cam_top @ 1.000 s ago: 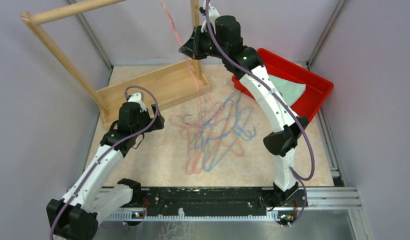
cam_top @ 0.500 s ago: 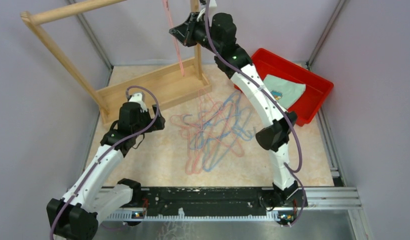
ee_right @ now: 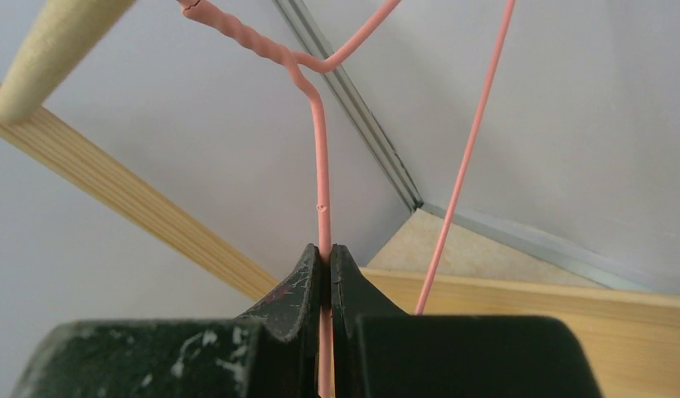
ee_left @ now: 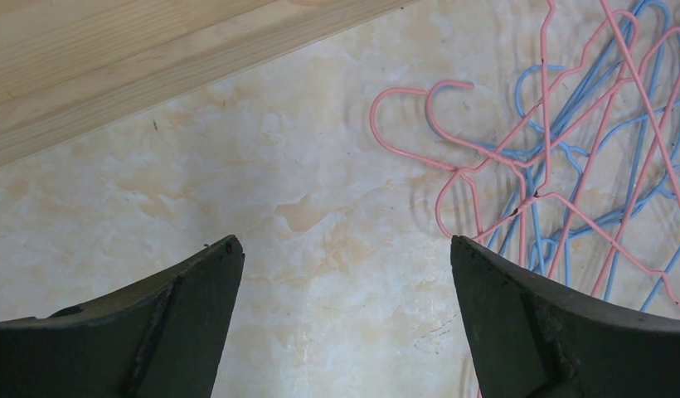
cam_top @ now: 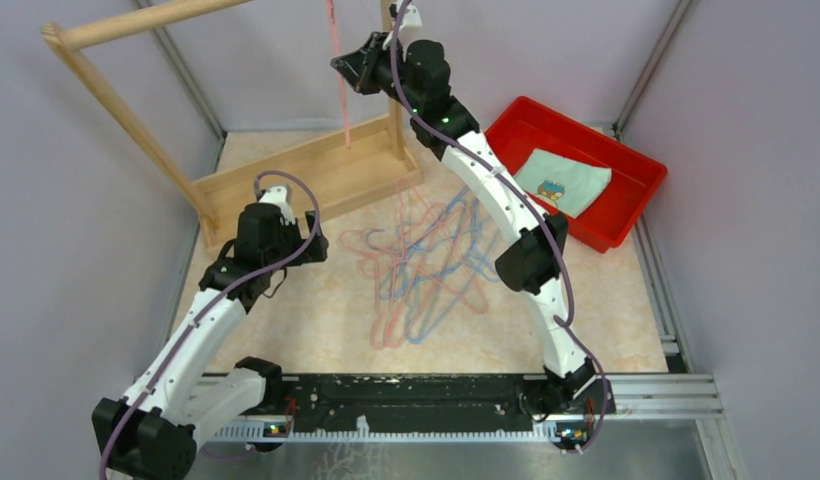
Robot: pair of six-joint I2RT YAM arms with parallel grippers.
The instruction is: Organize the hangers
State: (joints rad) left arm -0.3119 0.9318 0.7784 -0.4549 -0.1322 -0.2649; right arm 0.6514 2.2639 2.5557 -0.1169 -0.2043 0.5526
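Note:
A tangled pile of pink and light blue hangers (cam_top: 431, 262) lies on the table centre; part of it shows in the left wrist view (ee_left: 569, 174). My right gripper (cam_top: 348, 66) is raised high at the back, shut on a pink hanger (cam_top: 338, 70) that hangs down beside the wooden rack's rail. In the right wrist view the jaws pinch the pink wire (ee_right: 322, 191) below its twisted neck, with the rail end (ee_right: 46, 50) at the upper left. My left gripper (ee_left: 345, 265) is open and empty, low over the table left of the pile.
A wooden rack (cam_top: 316, 170) with a top rail (cam_top: 136, 22) and an upright post stands at the back left. A red bin (cam_top: 626, 215) holding a folded cloth (cam_top: 561, 182) sits at the back right. Walls enclose the table on three sides.
My right gripper has carried the pink hanger left toward the rack's rail. The left arm has not moved.

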